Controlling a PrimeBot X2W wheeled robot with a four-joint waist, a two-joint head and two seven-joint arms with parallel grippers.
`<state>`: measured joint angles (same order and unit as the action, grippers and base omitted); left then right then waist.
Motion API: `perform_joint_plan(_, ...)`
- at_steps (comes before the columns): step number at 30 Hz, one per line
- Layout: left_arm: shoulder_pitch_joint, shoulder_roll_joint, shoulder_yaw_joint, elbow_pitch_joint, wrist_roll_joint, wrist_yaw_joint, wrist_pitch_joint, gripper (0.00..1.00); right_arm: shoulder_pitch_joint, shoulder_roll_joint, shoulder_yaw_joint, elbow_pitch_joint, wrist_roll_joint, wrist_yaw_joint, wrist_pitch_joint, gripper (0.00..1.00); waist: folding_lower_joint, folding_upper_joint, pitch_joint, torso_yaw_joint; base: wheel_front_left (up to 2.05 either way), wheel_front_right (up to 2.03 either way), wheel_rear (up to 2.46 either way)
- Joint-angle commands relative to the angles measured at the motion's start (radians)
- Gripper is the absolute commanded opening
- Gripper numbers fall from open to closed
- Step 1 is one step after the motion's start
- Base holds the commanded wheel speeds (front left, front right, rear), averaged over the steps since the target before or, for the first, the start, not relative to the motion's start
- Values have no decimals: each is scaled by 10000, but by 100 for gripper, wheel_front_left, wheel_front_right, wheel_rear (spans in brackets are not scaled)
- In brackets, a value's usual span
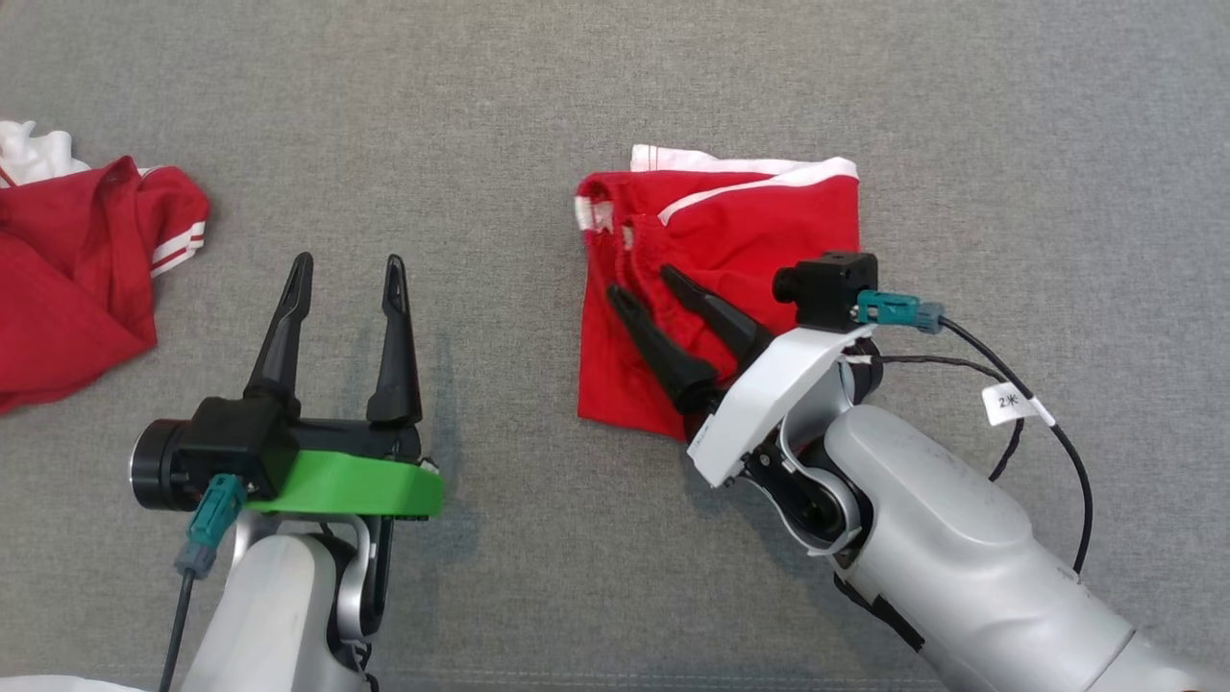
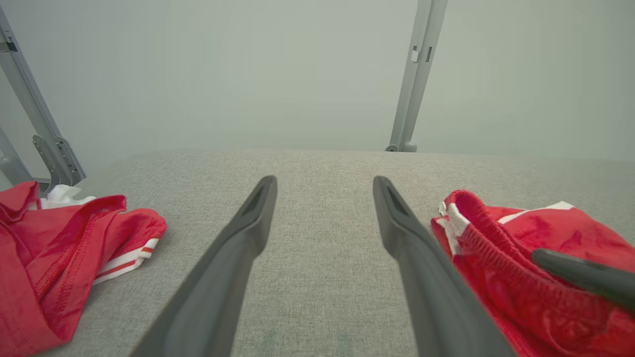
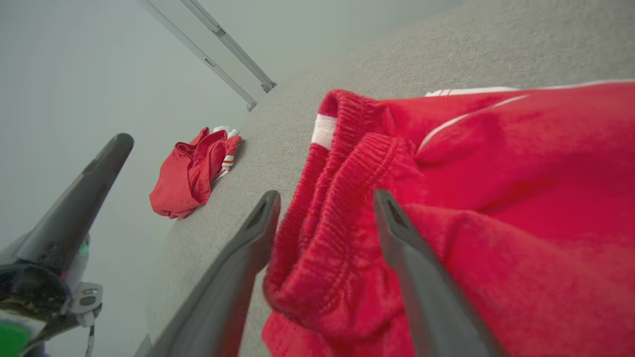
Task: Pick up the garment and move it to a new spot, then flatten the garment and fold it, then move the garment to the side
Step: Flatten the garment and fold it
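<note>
We see a grey woven surface [image 1: 615,86] below a pale wall [image 2: 297,74]. On it lies the folded red garment [image 1: 759,221], and well left of it a crumpled red cloth [image 1: 67,279]. Our right gripper [image 1: 642,282] straddles the garment's waistband with its fingers spread. Left of the garment, our left gripper [image 1: 349,261] is also spread and holds nothing.

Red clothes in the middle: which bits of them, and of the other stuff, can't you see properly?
1. The folded red garment: its near corner, head view, is covered by the right hand and its arm.
2. The red garment on the left: head view, cut off by the left edge.
3. The white cloth behind it: mostly cut off by the same edge, so what it is can't be told.
</note>
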<state>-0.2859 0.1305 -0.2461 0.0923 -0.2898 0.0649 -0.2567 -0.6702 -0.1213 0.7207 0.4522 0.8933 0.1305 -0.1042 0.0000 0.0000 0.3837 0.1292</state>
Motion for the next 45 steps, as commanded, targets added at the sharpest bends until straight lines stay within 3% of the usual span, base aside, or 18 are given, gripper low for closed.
perform_joint_plan(1,-147,-6,42,11,17,-5,-42,100,-134,-150,178,-135,118,4,-191,100,0,0,-42,-69,0,0,0)
perform_joint_plan(6,-115,69,107,35,52,51,-62,100,-90,-807,519,-856,105,4,-1040,100,0,0,-209,-314,0,0,0)
perform_joint_plan(9,-14,122,167,16,48,101,-69,100,160,-1319,118,-1185,-329,2,-1429,100,0,0,-330,-499,0,0,0)
perform_joint_plan(13,141,234,314,-50,-20,171,-78,100,704,-1676,-1279,-1541,-1292,2,-1618,100,0,0,-474,-750,0,0,0)
perform_joint_plan(20,359,459,567,-231,-108,326,-41,100,2450,-1479,-4864,-2795,-3921,4,-1619,100,0,0,-623,-1060,0,0,0)
perform_joint_plan(25,508,615,688,-366,-151,424,55,100,3429,-1158,-6098,-3369,-5253,2,-1621,100,0,0,-720,-1203,0,0,0)
perform_joint_plan(34,1053,869,785,-490,-318,425,183,100,4299,-711,-6349,-3776,-6015,2,-1623,100,0,0,-1390,-1422,0,0,0)
perform_joint_plan(45,2149,1231,699,-776,-347,499,602,100,5158,-756,-6285,-3338,-6213,2,-1623,100,0,0,-2460,-1474,0,0,0)
